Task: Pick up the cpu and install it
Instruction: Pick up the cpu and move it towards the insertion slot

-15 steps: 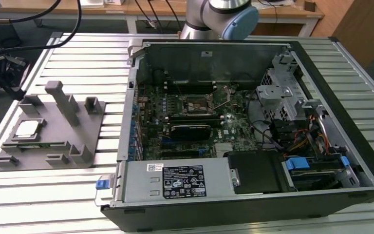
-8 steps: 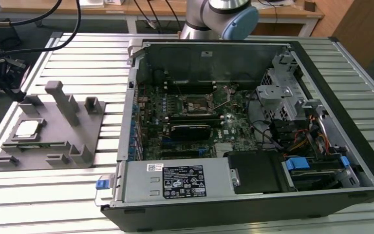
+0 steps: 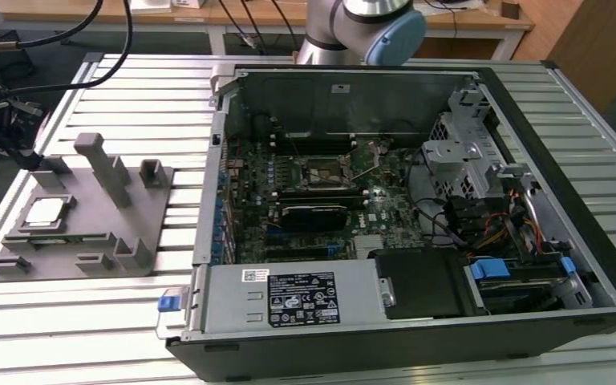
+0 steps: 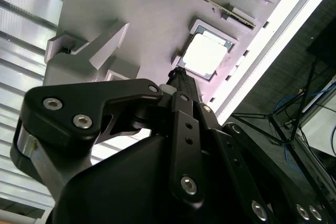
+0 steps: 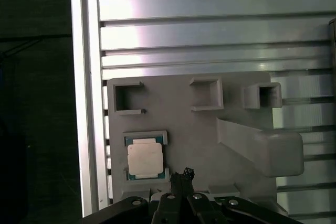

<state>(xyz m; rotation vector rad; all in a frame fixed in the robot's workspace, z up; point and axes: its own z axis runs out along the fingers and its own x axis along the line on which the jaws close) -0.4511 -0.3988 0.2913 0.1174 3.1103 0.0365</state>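
Note:
The cpu [image 3: 46, 211], a flat square chip with a shiny silver top, lies in a shallow pocket of the grey fixture plate [image 3: 83, 241] at the exterior view's left. Both wrist views show it as a bright square, cpu [image 4: 206, 56] and cpu [image 5: 144, 159]. My gripper [image 3: 31, 158] hangs above the fixture, just beyond the chip and apart from it. Its black fingertips [image 5: 182, 173] are pressed together with nothing between them, a short way to one side of the chip. In the second wrist view the gripper [image 4: 178, 75] points at the chip's near corner.
An open computer case [image 3: 394, 200] lies on the slatted metal table [image 3: 126, 96], with the black socket frame [image 3: 324, 170] in the middle of its motherboard. Tall grey posts [image 3: 103, 164] rise from the fixture beside the chip. Cables hang at the exterior view's left edge.

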